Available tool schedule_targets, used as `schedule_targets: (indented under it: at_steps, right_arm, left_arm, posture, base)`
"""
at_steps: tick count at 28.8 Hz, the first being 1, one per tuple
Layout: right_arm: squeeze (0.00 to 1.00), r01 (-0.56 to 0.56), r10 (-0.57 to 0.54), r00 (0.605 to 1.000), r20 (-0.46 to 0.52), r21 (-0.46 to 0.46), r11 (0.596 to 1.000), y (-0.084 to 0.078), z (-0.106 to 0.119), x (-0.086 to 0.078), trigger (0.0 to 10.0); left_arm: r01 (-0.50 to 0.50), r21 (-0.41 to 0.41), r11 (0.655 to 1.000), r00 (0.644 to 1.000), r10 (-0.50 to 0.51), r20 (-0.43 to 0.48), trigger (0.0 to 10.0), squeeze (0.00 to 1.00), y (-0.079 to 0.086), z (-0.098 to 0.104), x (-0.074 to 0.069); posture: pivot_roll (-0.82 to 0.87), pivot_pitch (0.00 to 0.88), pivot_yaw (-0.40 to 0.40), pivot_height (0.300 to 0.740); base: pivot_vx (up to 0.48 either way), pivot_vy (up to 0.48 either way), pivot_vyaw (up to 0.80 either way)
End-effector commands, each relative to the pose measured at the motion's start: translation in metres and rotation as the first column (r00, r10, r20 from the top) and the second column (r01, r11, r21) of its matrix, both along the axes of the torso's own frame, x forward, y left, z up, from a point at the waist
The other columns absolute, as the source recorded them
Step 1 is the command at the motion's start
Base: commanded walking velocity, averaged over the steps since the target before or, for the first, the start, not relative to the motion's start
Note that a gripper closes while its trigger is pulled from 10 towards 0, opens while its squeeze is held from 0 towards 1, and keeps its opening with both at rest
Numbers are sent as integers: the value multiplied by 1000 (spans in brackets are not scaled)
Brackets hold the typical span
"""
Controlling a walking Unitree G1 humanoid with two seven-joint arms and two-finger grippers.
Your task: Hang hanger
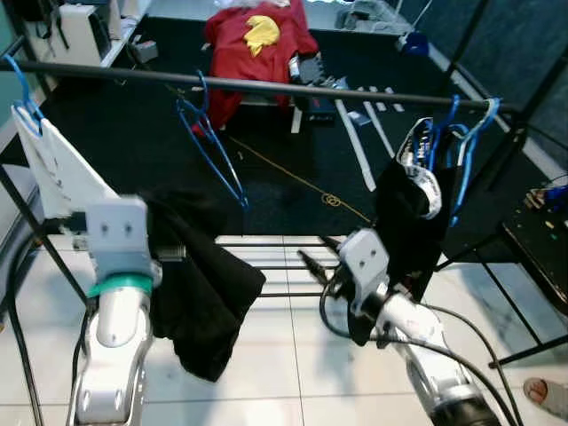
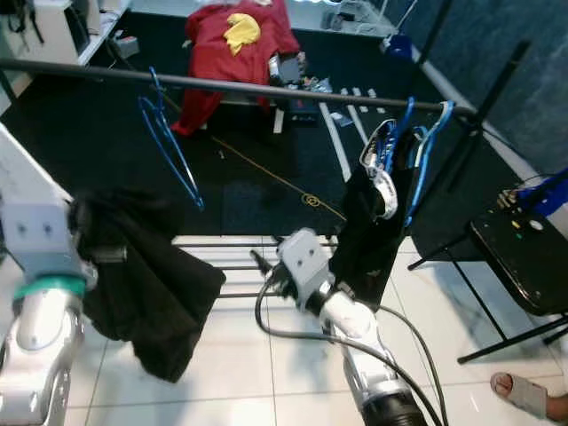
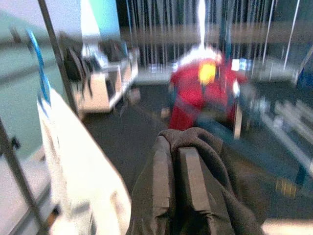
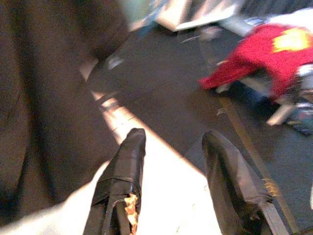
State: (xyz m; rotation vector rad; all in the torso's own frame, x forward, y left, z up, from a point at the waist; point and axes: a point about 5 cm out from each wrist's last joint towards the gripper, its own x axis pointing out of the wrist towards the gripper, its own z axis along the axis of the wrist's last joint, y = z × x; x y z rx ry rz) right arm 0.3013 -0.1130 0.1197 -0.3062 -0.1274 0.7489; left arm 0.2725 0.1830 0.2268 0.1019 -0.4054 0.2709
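A black rail [image 1: 293,86] runs across the clothes rack. An empty blue hanger [image 1: 213,151] hangs from it left of centre. My left gripper [image 3: 173,149] is shut on a black garment [image 1: 200,284], which drapes over its fingers and hangs down below the wrist. Whether a hanger is inside that cloth cannot be told. My right gripper [image 1: 318,253] stands open low by the rack's lower bars, its fingers [image 4: 129,152] holding nothing. It is beside a black garment [image 1: 404,222] that hangs on blue hangers [image 1: 466,142] at the rail's right end.
A white garment [image 1: 58,173] hangs on a blue hanger at the rail's left end. A red shirt [image 1: 257,44] is draped over a low piece of furniture on the dark carpet beyond. A black stand [image 2: 524,257] is at the right, and a person's sandalled foot [image 2: 524,395] at the lower right.
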Motion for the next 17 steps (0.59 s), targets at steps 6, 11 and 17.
schedule_targets:
  at_steps: [6,11,17]
  right_arm:
    - [0,-95,92,995,-29,-120,988,19,-34,-18,10000]
    - [1000,-179,176,978,114,18,984,72,3,-14,10000]
    - [1000,-301,297,945,134,9,954,90,18,-15,10000]
  left_arm:
    - [72,-38,997,992,-67,106,10000,0,-11,34,0]
    - [116,-20,993,978,-111,175,10000,0,-17,58,-6]
    - [112,-14,994,974,-107,198,10000,0,-17,68,-6]
  posture:
    - [6,83,-9,740]
    - [21,85,-1,740]
    - [33,84,-7,740]
  base:
    - [0,0,0]
    - [0,0,0]
    - [0,0,0]
